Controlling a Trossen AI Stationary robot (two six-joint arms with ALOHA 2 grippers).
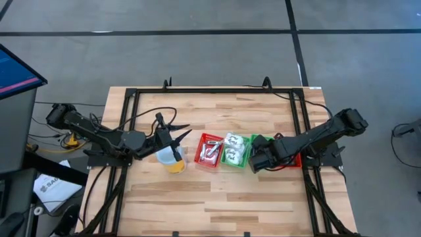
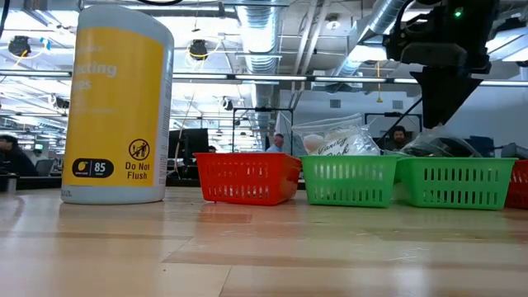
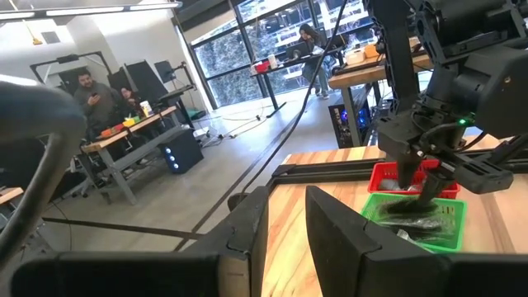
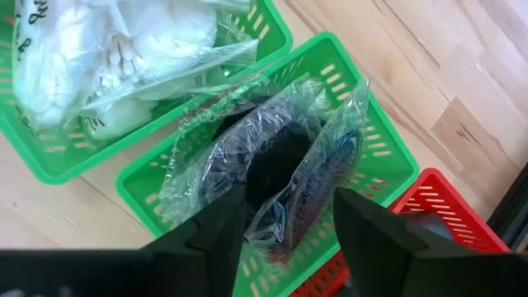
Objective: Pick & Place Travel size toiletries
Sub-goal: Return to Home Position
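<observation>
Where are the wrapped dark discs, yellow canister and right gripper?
wrapped dark discs (image 4: 268, 161), right wrist view, dark middle.
yellow canister (image 2: 115, 107), low view, yellow label.
right gripper (image 4: 289, 202), right wrist view, midway between fingertips.

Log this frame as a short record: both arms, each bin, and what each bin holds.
left tool: open, empty, near the yellow canister
right tool: open, empty, over the right green bin
left red bin: small silvery items
left green bin: white packets
right green bin: black wrapped items
right red bin: mostly hidden, contents unclear
</observation>
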